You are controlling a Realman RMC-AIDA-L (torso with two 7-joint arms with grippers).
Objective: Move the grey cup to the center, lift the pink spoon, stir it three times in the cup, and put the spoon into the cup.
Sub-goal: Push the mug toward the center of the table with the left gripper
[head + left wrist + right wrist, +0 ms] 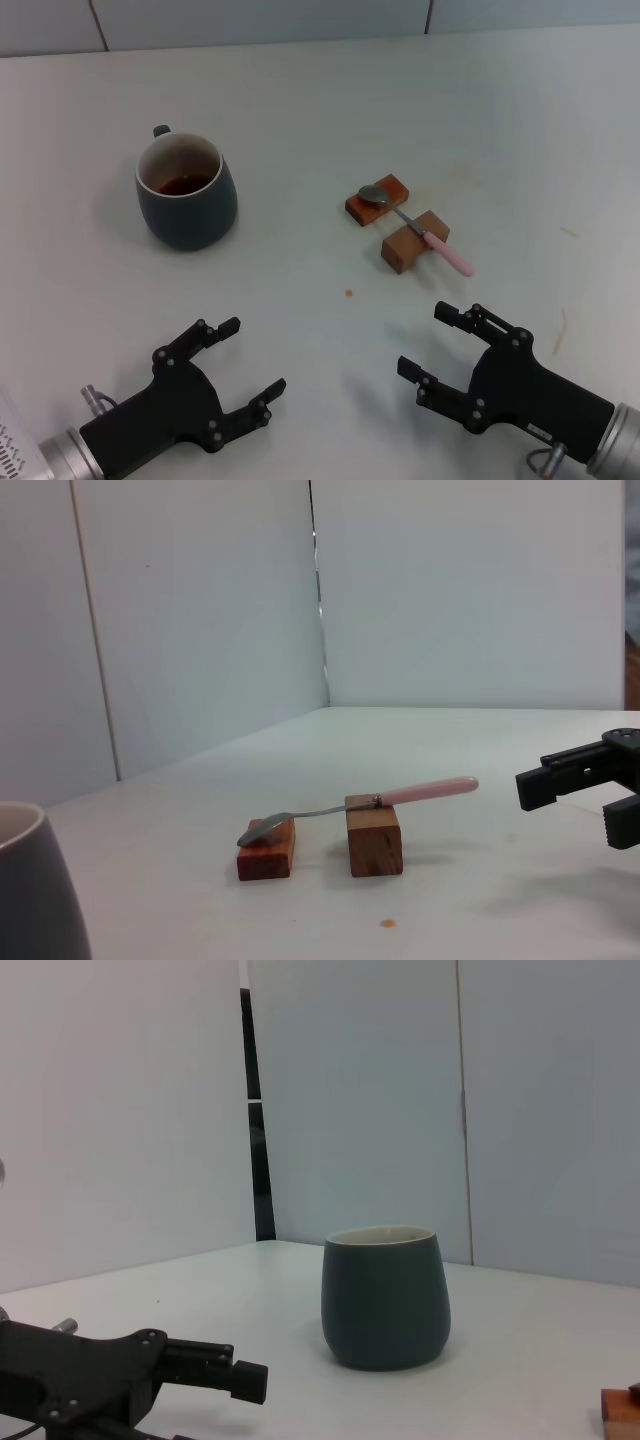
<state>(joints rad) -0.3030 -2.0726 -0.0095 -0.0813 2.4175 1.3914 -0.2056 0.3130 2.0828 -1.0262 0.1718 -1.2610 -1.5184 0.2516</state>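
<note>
The grey cup (186, 192) stands upright at the left of the table, handle at its far side, brown residue inside. It also shows in the right wrist view (385, 1296) and at the edge of the left wrist view (35, 890). The pink spoon (418, 229) lies across two wooden blocks right of centre, silver bowl on the far block, pink handle pointing toward me. It also shows in the left wrist view (360, 805). My left gripper (248, 360) is open near the front left, well short of the cup. My right gripper (432, 342) is open near the front right, short of the spoon.
A reddish wooden block (377, 199) and a tan wooden block (414, 240) hold the spoon off the table. A small brown speck (348, 293) lies on the white table. A wall runs along the table's far edge.
</note>
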